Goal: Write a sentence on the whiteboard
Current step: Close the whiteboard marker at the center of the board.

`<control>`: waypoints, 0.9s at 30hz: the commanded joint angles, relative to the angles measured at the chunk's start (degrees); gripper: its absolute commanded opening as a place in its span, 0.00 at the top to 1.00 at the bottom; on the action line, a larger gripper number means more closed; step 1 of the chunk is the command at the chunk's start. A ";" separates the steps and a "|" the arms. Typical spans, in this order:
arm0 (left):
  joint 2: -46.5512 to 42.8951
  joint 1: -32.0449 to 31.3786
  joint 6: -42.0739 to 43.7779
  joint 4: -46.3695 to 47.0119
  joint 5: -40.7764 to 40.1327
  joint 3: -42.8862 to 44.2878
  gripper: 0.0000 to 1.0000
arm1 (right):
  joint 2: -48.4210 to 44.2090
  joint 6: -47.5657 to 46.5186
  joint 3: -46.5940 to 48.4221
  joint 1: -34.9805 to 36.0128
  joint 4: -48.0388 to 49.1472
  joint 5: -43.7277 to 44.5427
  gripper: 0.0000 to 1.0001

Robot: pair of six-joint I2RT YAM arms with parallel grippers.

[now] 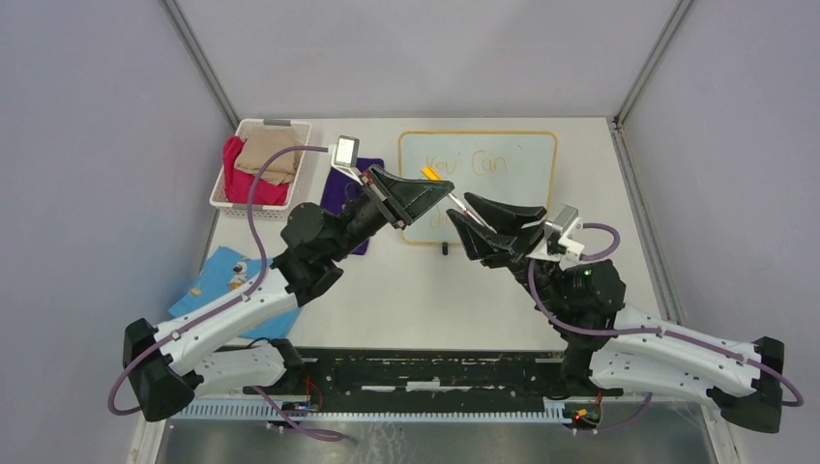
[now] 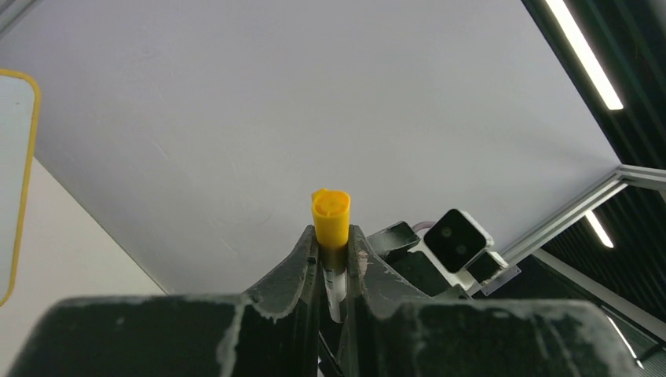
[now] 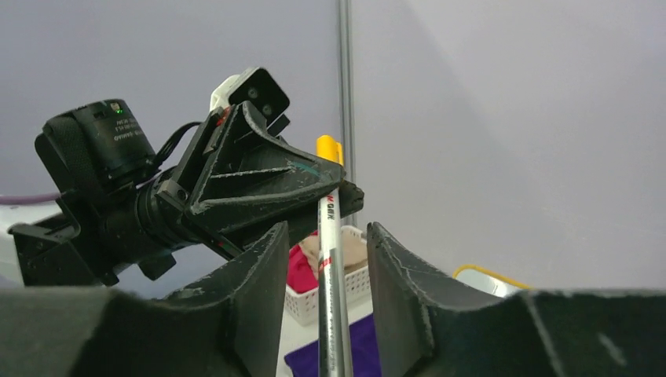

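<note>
The whiteboard [image 1: 517, 198] lies flat at the back middle of the table; its yellow edge shows in the left wrist view [image 2: 23, 173] and the right wrist view [image 3: 491, 276]. The sentence [image 1: 469, 164] reads "You Can" in faint orange; its lower line is hidden under the grippers. My left gripper [image 1: 445, 189] is shut on a white marker with a yellow cap [image 1: 429, 173], held above the board [image 2: 331, 216]. My right gripper [image 1: 458, 211] is open, its jaws on either side of the marker's barrel [image 3: 331, 267] without touching it.
A white basket [image 1: 219, 198] with red and tan cloths stands at the back left. A purple cloth [image 1: 338, 193] lies left of the board, a blue cloth [image 1: 218, 280] at the near left. The enclosure's grey walls surround the table.
</note>
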 commanded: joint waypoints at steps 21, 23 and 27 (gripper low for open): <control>-11.74 0.64 38.88 -41.40 15.49 5.77 0.98 | -1.58 3.16 14.08 0.11 -48.57 -16.47 0.42; -11.09 0.64 38.54 -41.06 16.32 5.40 0.98 | -0.96 3.16 13.25 0.11 -47.61 -16.78 0.42; -10.84 0.67 38.25 -40.06 16.16 4.73 0.98 | -0.32 4.66 11.59 0.11 -45.24 -17.99 0.42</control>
